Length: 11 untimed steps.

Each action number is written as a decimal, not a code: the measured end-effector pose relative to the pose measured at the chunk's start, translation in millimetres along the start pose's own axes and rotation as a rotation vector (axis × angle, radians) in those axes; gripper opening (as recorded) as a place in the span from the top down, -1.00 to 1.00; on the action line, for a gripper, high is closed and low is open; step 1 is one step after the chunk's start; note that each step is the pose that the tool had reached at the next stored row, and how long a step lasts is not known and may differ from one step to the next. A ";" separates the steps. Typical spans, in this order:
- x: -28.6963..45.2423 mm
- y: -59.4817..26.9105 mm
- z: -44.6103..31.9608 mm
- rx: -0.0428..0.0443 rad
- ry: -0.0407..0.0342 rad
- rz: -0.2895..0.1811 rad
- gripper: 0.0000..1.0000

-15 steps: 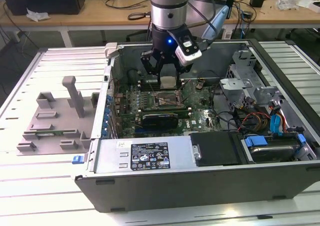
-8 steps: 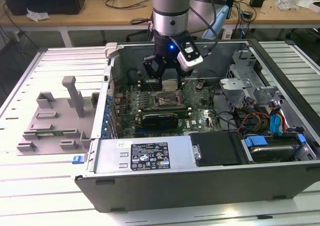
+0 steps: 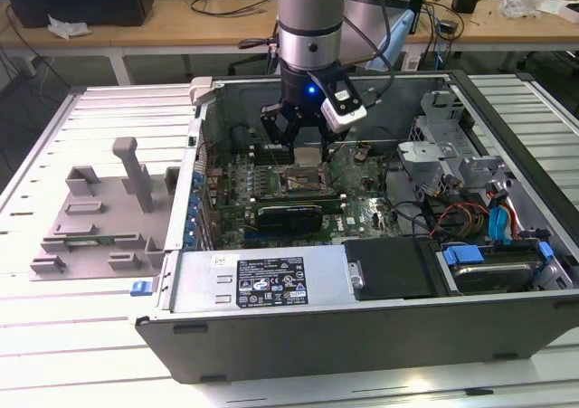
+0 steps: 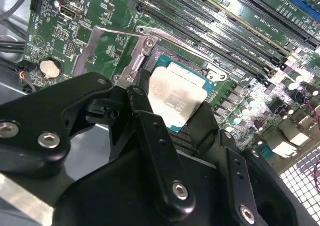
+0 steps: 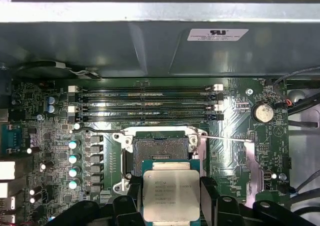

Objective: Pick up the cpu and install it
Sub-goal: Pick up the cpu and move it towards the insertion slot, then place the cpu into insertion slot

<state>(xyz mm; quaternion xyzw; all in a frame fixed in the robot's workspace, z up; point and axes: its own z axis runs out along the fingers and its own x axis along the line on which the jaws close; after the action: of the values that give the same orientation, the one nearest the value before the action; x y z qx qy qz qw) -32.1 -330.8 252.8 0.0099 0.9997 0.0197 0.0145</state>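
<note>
The cpu (image 5: 171, 195) is a flat square chip with a silver top and a green rim. My gripper (image 5: 171, 202) is shut on it, with a black finger (image 5: 134, 198) against each of two opposite edges. It hangs just above the motherboard, a little to one side of the open dark socket (image 5: 160, 153), whose metal frame and lever stand raised. In the second wrist view the cpu (image 4: 176, 99) sits between the fingers (image 4: 150, 123) over the socket (image 4: 162, 60). In the exterior view my gripper (image 3: 306, 150) is low inside the computer case, over the socket (image 3: 304, 182).
The open computer case (image 3: 271, 331) lies on a slatted white table. Memory slots (image 5: 145, 103) run beside the socket. Drive cages and cables (image 3: 470, 200) fill the case toward the exterior view's right. A grey plastic tray (image 3: 90, 218) with upright blocks lies outside the case on the left.
</note>
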 end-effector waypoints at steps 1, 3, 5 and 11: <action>0.0 0.0 0.1 -0.0001 -0.0001 0.000 -0.09; 0.0 0.0 0.1 -0.0001 -0.0001 0.000 -0.09; 0.0 0.0 0.2 -0.0001 -0.0001 0.000 -0.09; 0.0 0.0 0.4 -0.0001 -0.0001 0.000 -0.09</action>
<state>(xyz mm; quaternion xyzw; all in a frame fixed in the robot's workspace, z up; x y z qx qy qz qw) -32.1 -330.8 252.4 0.0100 0.9997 0.0197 0.0146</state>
